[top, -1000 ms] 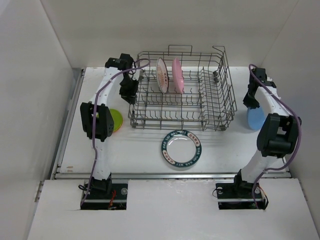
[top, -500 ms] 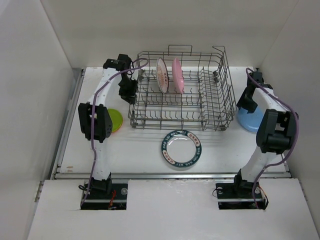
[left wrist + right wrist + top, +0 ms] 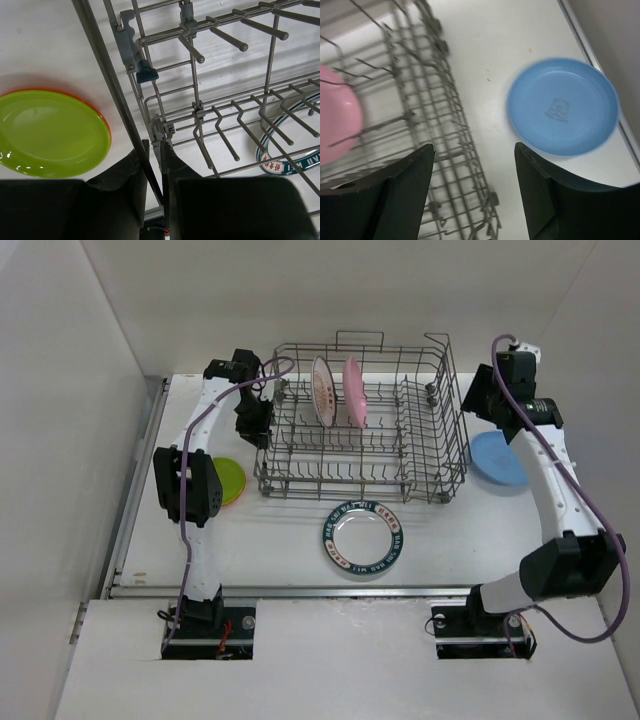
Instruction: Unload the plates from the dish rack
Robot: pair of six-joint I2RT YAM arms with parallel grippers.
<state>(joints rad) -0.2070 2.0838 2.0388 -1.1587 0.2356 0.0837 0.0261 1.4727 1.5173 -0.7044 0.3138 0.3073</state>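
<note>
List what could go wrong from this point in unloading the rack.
1. The left gripper is clamped on a side wire of the dish rack; any arm motion could drag the rack and topple the white plate and pink plate standing in it.
2. The right gripper hangs open between the rack and the blue plate; a low swing could knock that plate.

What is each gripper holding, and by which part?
The left gripper grips the dish rack by a left-side frame wire; the right gripper is open, holding nothing.
</note>
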